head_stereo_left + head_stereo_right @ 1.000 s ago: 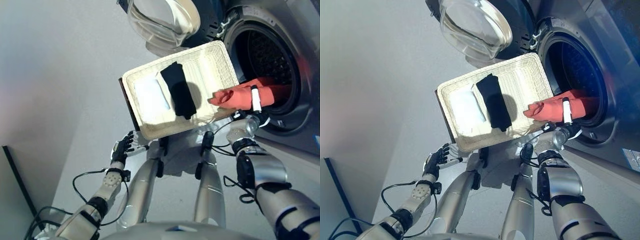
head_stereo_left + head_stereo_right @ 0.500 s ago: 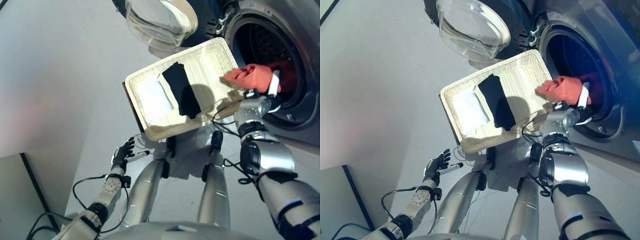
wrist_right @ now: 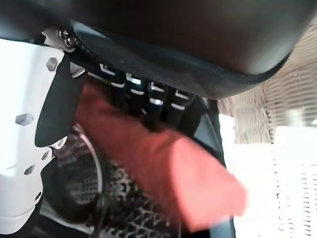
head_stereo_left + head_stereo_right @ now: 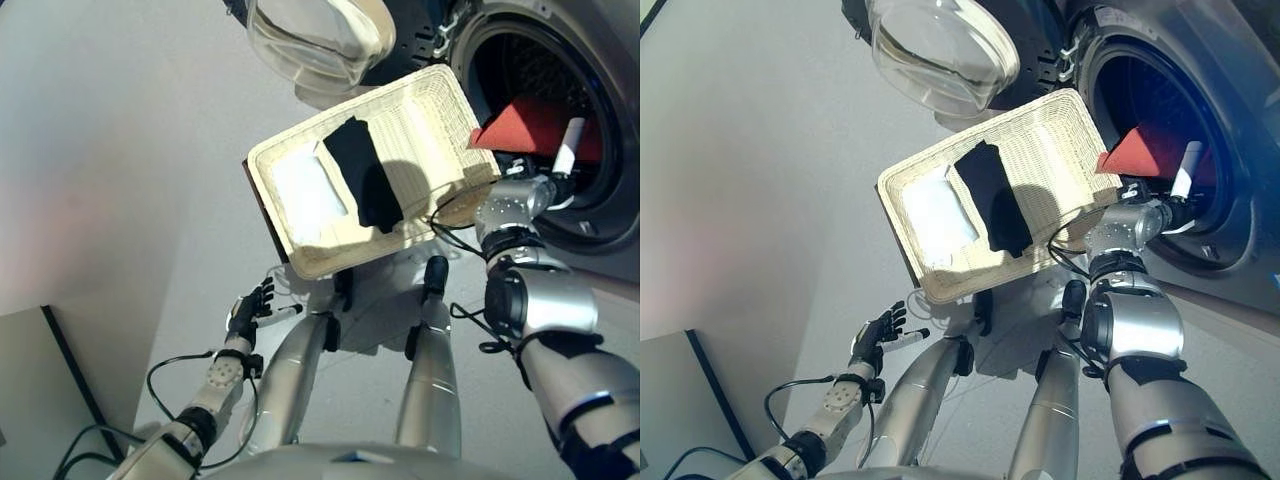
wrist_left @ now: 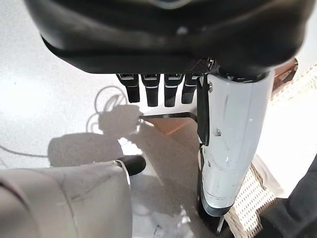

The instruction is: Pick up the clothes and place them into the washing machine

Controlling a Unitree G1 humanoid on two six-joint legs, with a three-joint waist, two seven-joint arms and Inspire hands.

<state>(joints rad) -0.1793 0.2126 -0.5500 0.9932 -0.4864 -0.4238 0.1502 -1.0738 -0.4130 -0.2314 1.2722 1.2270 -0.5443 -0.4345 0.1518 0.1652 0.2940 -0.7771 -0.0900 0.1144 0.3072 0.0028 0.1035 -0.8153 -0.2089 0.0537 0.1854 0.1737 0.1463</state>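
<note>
Right wrist view: my right hand, fingers opening on the red garment, its long axis pointing into the washing machine drum; left hand relaxed, empty.

Washer drum opening unobstructed ahead of my right hand; wicker basket rim crowds its near side; glass door swung clear.

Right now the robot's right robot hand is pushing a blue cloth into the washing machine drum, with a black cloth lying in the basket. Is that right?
Not quite: the cloth is red, not blue, as the right eye view shows. The right robot hand is releasing it in the washing machine drum, and a black cloth lies in the basket.
</note>
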